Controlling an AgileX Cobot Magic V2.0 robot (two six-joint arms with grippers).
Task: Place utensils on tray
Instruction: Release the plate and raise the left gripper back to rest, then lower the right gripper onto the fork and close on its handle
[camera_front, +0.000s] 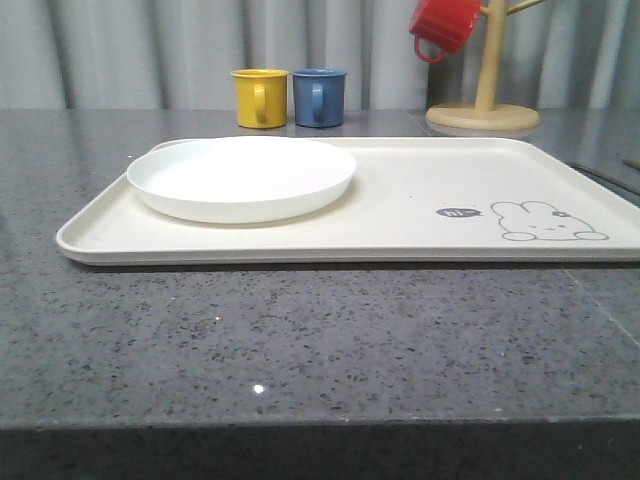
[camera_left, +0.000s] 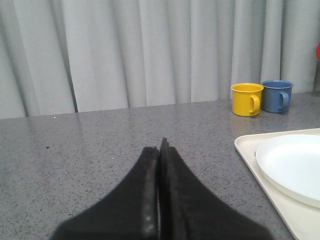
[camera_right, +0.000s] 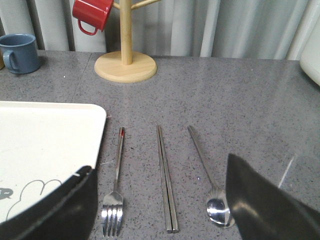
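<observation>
Plate on the tray, cutlery lined up beside it, my right tool spread above them.

My left tool (camera_left: 160, 150) is pressed together with nothing in it, held low over bare tabletop (camera_left: 100, 135) beside the tray's (camera_left: 250, 150) left end, apparently parked out of the way. My right tool (camera_right: 160, 200) is spread wide over the fork (camera_right: 114, 200), chopsticks (camera_right: 165, 180) and spoon (camera_right: 212, 195), which lie parallel on the tabletop just beside the tray's right edge, none on it yet. I judge that spread readies a downward pinch. The front view gives the white plate (camera_front: 240, 175) resting on the tray's left half; the right wrist view shows the utensils.
</observation>
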